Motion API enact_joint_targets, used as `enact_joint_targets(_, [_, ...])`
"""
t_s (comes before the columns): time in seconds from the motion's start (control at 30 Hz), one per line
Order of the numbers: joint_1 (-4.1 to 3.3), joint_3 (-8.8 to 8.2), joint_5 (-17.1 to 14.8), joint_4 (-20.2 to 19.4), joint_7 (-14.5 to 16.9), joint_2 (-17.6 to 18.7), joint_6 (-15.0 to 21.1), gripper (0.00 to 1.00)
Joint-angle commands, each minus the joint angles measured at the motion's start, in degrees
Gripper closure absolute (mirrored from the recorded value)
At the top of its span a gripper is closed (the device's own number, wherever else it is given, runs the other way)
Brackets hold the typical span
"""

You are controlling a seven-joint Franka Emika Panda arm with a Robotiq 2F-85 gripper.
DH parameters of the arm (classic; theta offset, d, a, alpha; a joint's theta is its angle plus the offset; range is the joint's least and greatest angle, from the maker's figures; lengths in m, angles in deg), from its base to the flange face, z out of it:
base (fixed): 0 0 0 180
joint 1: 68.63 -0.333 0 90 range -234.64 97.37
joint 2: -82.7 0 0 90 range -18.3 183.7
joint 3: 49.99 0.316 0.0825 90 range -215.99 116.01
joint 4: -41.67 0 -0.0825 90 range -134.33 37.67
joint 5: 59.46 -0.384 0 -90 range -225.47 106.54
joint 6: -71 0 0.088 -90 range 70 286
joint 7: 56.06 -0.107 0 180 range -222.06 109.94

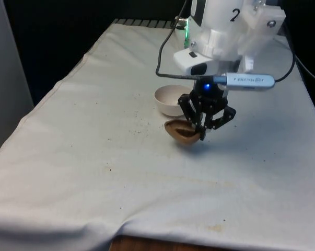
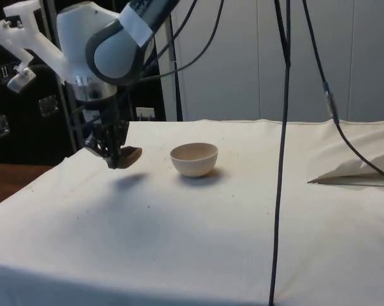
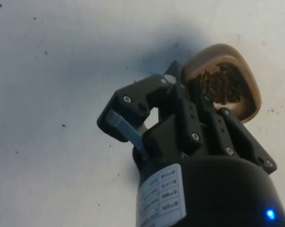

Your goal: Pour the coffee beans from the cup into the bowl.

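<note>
My gripper (image 1: 202,130) is shut on the rim of a small brown cup (image 1: 181,134) and holds it lifted a little above the cloth. The cup (image 3: 226,85) holds dark coffee beans (image 3: 221,82) and is roughly level. In the side view the cup (image 2: 127,156) hangs under the gripper (image 2: 115,157), apart from the bowl. The white bowl (image 1: 170,100) stands upright on the table just beyond the cup; in the side view the bowl (image 2: 193,158) looks empty.
Dark specks lie scattered on the white cloth (image 1: 94,157) near the bowl. A black cable (image 2: 282,159) hangs down across the side view. A fold of cloth (image 2: 360,171) lies at that view's right edge.
</note>
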Motion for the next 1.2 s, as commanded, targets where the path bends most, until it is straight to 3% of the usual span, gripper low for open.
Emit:
enact_joint_targets(0.0, [0.06,0.11,-0.11,-0.4,0.17,-0.8,-0.29,1.0])
enact_joint_targets(0.3, [0.0,0.17,0.0,-0.63,0.11,-4.07,-3.95,1.0])
enact_joint_targets(0.53, [0.0,0.17,-0.11,-3.9,-0.17,-8.02,-4.87,1.0])
enact_joint_targets(0.83, [0.17,0.46,-0.63,-9.17,-0.8,-13.35,-4.18,1.0])
enact_joint_targets(0.87, [0.0,0.23,-0.17,-8.25,-0.74,-12.55,-4.87,1.0])
enact_joint_targets(1.13, [-0.11,0.34,0.0,-15.13,-1.66,-17.13,-1.78,1.0])
enact_joint_targets(1.17, [0.0,0.34,-0.11,-14.15,-1.26,-16.39,-2.75,1.0])
